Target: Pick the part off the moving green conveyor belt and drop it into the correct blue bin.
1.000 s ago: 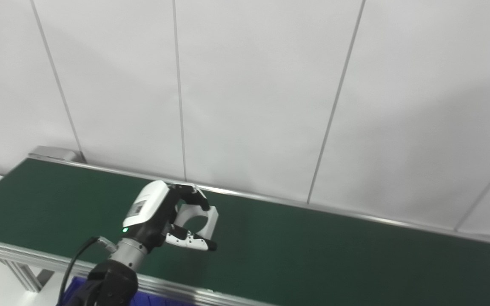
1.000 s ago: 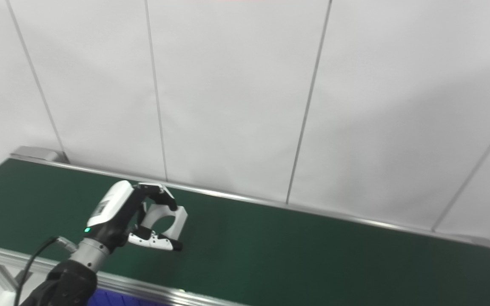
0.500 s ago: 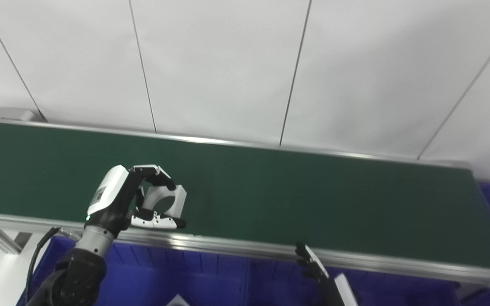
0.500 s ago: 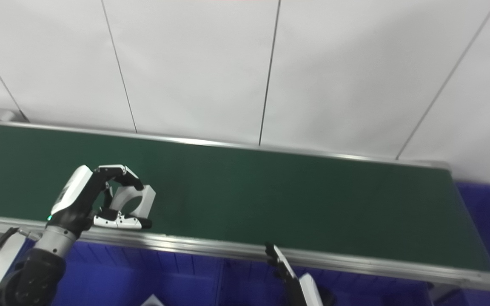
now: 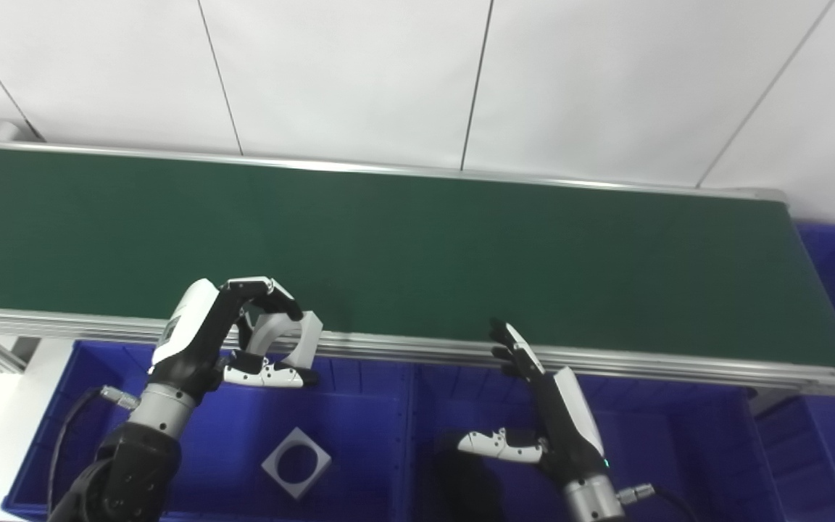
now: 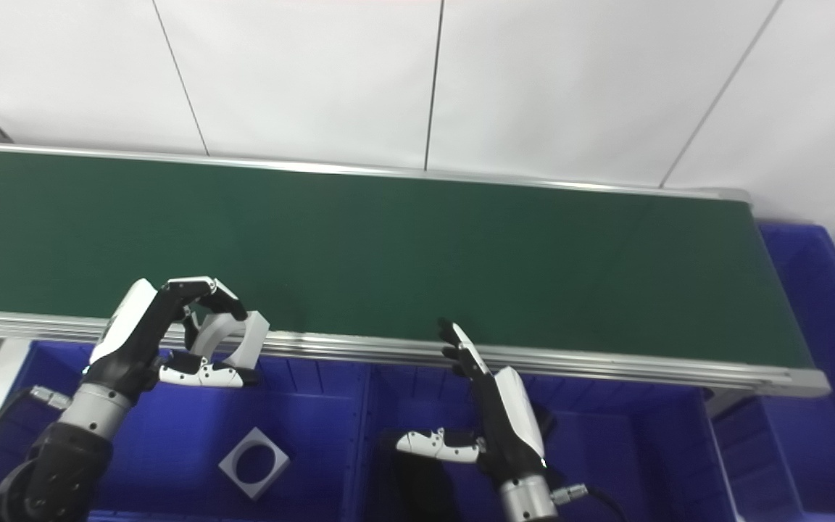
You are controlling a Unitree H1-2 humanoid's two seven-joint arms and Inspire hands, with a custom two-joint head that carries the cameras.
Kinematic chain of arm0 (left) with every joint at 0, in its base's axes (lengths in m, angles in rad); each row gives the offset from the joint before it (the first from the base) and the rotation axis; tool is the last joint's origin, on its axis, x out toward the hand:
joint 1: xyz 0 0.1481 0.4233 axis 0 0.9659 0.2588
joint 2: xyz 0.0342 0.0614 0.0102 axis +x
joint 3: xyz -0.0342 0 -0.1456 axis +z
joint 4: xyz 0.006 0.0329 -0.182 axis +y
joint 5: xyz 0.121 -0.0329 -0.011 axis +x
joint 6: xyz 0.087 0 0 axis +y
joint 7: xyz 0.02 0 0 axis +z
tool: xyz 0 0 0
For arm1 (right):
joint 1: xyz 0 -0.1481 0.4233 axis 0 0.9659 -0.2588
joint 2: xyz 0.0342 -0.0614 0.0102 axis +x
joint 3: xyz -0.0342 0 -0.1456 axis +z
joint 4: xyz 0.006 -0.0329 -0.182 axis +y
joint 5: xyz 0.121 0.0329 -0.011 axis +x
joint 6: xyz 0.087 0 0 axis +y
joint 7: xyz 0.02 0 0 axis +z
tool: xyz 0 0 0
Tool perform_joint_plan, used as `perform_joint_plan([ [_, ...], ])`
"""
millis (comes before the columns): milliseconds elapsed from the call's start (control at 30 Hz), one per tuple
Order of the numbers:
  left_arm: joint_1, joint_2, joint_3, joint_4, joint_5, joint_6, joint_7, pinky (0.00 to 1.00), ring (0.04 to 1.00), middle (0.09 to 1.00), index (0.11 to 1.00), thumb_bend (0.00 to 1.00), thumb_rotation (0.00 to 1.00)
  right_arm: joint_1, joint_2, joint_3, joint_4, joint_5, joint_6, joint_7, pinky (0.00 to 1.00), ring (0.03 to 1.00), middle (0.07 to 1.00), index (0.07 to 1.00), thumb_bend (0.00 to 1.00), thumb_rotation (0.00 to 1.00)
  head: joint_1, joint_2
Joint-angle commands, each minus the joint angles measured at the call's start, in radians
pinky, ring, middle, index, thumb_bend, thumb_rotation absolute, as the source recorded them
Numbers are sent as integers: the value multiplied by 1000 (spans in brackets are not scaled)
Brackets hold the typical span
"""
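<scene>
Carried off the belt, left hand (image 5: 233,341) grips a part (image 5: 294,339) above the bin (image 5: 359,435); another part (image 5: 296,462) lies inside.

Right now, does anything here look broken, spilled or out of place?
Nothing stands out. The left hand holds a grey part above the left blue bin, where a similar part lies flat. The right hand is open, and the green belt is bare.

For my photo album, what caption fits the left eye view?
Left robot hand carries a grey part from the green belt toward a blue bin.
</scene>
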Motion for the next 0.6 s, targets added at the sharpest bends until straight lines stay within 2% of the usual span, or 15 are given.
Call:
perform_joint_plan([
  [0, 7, 1, -19, -20, -11, -26, -24, 375, 403, 525, 483, 494, 0, -2, 8, -2, -55, 9, 12, 3, 819, 866, 911, 945, 798, 278, 0, 11],
  [167, 32, -8, -61, -1, 21, -33, -40, 401, 417, 517, 487, 496, 0, 9, 2, -5, -75, 15, 15, 9, 821, 867, 907, 943, 804, 291, 9, 18],
  [200, 34, -10, -68, 5, 31, -37, -37, 338, 379, 487, 512, 493, 0, 11, 2, -6, -78, 14, 18, 10, 819, 866, 910, 942, 803, 284, 9, 18],
  [267, 38, -10, -85, 30, 65, -39, -32, 302, 362, 459, 525, 491, 0, 14, -2, -6, -84, 9, 21, 12, 813, 865, 913, 941, 805, 285, 12, 20],
  [333, 41, -11, -98, 42, 89, -36, -30, 282, 395, 486, 496, 496, 0, 18, -5, -8, -89, 12, 20, 14, 809, 864, 916, 942, 805, 291, 18, 25],
  [367, 41, -8, -107, 47, 112, -32, -32, 284, 367, 467, 516, 492, 0, 19, -6, -10, -90, 17, 19, 15, 809, 864, 914, 941, 806, 288, 19, 25],
  [400, 40, -4, -117, 48, 137, -25, -37, 285, 406, 439, 514, 492, 0, 20, -6, -11, -90, 21, 17, 15, 808, 865, 914, 940, 807, 284, 22, 24],
  [467, 37, 6, -138, 54, 192, -17, -44, 283, 356, 436, 527, 488, 0, 19, -6, -13, -92, 24, 20, 20, 807, 867, 916, 941, 807, 281, 25, 26],
  [567, 28, 22, -163, 64, 242, -21, -56, 306, 365, 440, 527, 490, 0, 20, -6, -14, -96, 20, 20, 21, 803, 864, 912, 939, 807, 291, 27, 30],
])
